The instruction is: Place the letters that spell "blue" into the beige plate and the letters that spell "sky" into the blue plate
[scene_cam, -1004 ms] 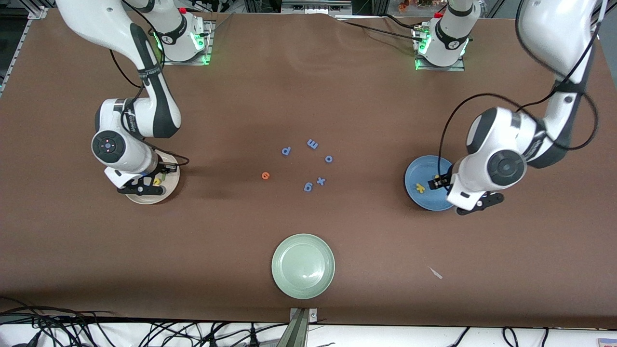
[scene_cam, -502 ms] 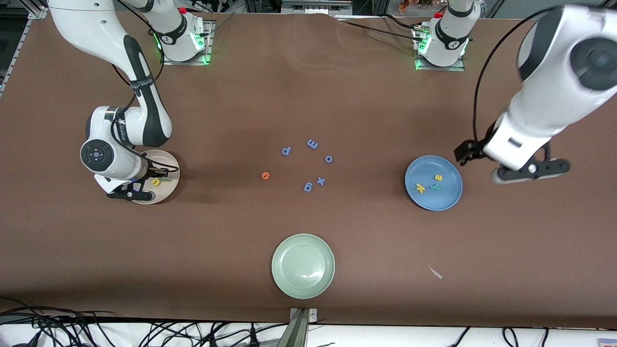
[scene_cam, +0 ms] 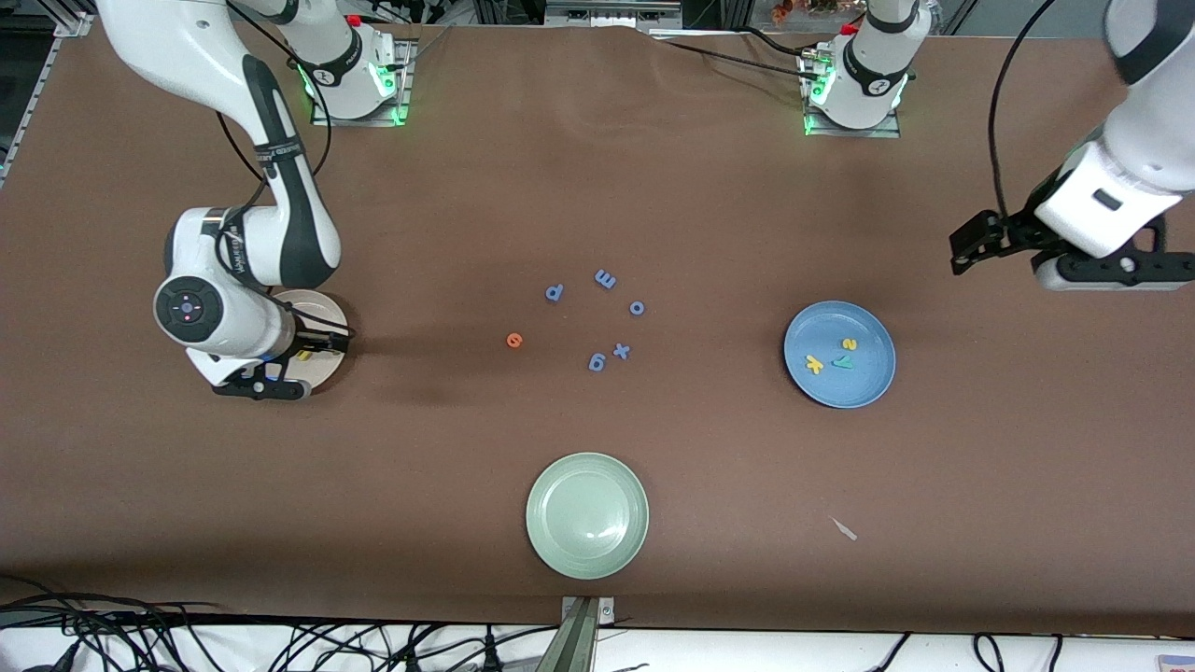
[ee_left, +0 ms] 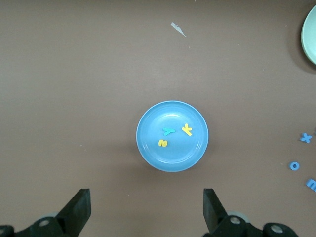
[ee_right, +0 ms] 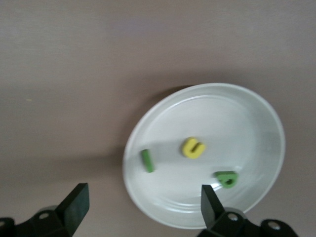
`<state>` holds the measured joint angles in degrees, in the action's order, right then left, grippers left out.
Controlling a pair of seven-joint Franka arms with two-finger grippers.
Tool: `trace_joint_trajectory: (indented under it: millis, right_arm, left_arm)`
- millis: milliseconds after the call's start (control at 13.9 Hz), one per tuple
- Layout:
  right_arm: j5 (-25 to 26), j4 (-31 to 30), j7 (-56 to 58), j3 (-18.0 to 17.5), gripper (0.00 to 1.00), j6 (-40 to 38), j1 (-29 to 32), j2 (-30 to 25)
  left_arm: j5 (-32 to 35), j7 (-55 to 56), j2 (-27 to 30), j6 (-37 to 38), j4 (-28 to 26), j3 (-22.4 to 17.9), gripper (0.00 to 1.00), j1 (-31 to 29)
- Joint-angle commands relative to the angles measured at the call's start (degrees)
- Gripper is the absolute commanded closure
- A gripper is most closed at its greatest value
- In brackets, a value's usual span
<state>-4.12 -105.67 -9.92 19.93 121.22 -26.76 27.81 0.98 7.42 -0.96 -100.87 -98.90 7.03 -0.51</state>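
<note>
The round sky-blue plate with a raised rim (scene_cam: 839, 354) sits toward the left arm's end of the table and holds three small foam letters: a yellow s (scene_cam: 849, 344), a yellow k (scene_cam: 814, 364) and a teal y (scene_cam: 843, 361), lying close together near its middle. The left gripper (scene_cam: 971, 245) hangs in the air over bare brown table (scene_cam: 597, 168) near that plate, its black fingers (ee_left: 79, 210) spread wide and holding nothing. Toward the right arm's end, the round cream-beige plate (scene_cam: 329, 310) carries a thin green bar l (ee_right: 147, 160), a yellow u (ee_right: 193, 147) and a dark green b (ee_right: 226, 178), all apart from one another. The right gripper (scene_cam: 308, 350) hovers just above this plate, its jaws wide and empty. The small orange foam e (scene_cam: 513, 340) lies on the table near the middle, beside a loose cluster of blue-purple foam letters (scene_cam: 605, 278). A round pale green plate (scene_cam: 587, 515), nearer the front camera, stands empty.
</note>
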Motion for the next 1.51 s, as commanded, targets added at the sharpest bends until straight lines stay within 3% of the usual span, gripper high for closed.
trace_joint_trajectory:
  millis: [0,430,932,1434]
  right_arm:
    - [-1.16,0.9,-7.88,0.02,0.0,-1.25,-4.08,0.05]
    - [-9.49,2.91,-19.67,0.02,0.0,-0.9,-12.25,0.92]
    - [-12.66,6.96,-29.62,0.02,0.0,2.26,-18.59,5.75]
    - [-15.04,14.79,-33.84,0.02,0.0,6.56,-22.55,15.07]
  left_arm:
    - [-1.24,-1.0,4.92,-3.28,-6.48,-0.97,0.0,1.56]
    - [-0.8,-0.92,1.75,0.68,-1.29,-0.79,0.0,1.04]
    - [-0.45,-0.92,1.31,0.68,-1.12,-0.53,0.0,1.48]
    - [-0.45,-0.83,1.31,0.68,-1.12,-0.53,0.0,1.48]
